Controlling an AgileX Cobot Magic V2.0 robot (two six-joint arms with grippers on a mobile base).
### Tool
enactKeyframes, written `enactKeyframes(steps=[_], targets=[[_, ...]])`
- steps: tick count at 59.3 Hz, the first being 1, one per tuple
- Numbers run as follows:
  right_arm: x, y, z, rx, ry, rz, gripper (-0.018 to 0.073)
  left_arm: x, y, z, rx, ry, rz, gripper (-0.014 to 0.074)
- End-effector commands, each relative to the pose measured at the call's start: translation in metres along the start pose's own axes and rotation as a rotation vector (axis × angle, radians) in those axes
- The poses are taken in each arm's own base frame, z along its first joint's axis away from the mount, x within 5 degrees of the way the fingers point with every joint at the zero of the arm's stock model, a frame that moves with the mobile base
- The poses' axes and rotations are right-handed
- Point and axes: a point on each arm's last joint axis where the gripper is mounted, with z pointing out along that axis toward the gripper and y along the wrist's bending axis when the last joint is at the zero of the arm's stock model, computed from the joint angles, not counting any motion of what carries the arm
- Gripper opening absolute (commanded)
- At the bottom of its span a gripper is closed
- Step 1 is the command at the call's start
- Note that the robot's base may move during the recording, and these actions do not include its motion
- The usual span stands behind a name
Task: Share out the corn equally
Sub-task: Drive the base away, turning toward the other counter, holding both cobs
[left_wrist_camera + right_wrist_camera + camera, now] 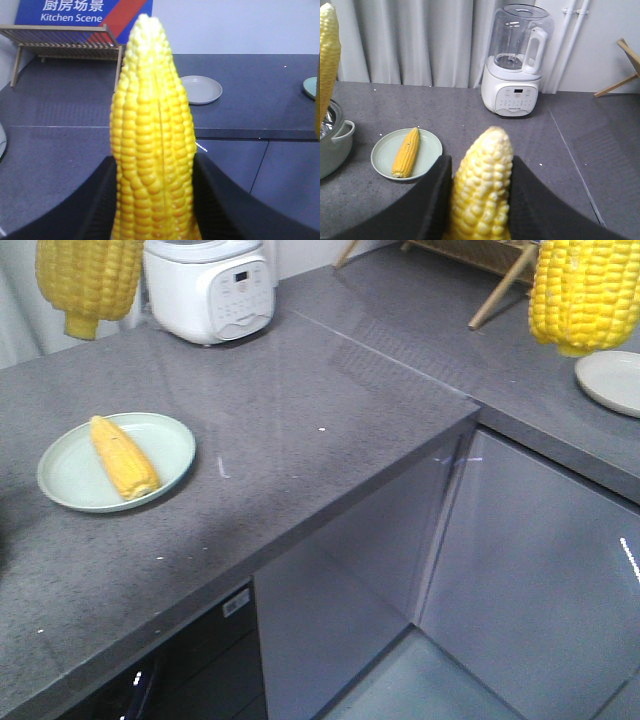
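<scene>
Three cobs: one plated, two held aloft.
The green plate (pixel 170 445) holds the flat cob (pixel 124 457), tip toward the back. The white plate (pixel 612 385) stands well apart, right. The left gripper (pixel 152 165) clamps the left cob (pixel 150 100), the right gripper (pixel 480 165) the right cob (pixel 482 200); both bright yellow, upright, tip up over the counter (pixel 330 440).

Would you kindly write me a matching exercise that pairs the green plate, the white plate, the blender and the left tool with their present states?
1. green plate
2. white plate
3. blender
4. left tool

A. shut on an upright cob
B. empty
C. carries a lying cob
D. stands before the curtain

Pairs: 1-C, 2-B, 3-D, 4-A.
</scene>
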Motion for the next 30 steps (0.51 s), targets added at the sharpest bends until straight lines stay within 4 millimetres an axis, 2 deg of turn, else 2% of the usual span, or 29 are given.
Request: enactKeyframes(steps=[1,30], targets=[[-0.0047,0.005,-0.0118,-0.003,-0.039,-0.014,-0.0006,-0.0142,-0.0071,-0.0165,-0.007,-0.113,-0.003,-0.0008],[-0.0047,0.005,-0.0118,-0.003,-0.039,-0.014,-0.0006,-0.0142,-0.0071,-0.0165,-0.007,-0.113,-0.003,-0.0008]])
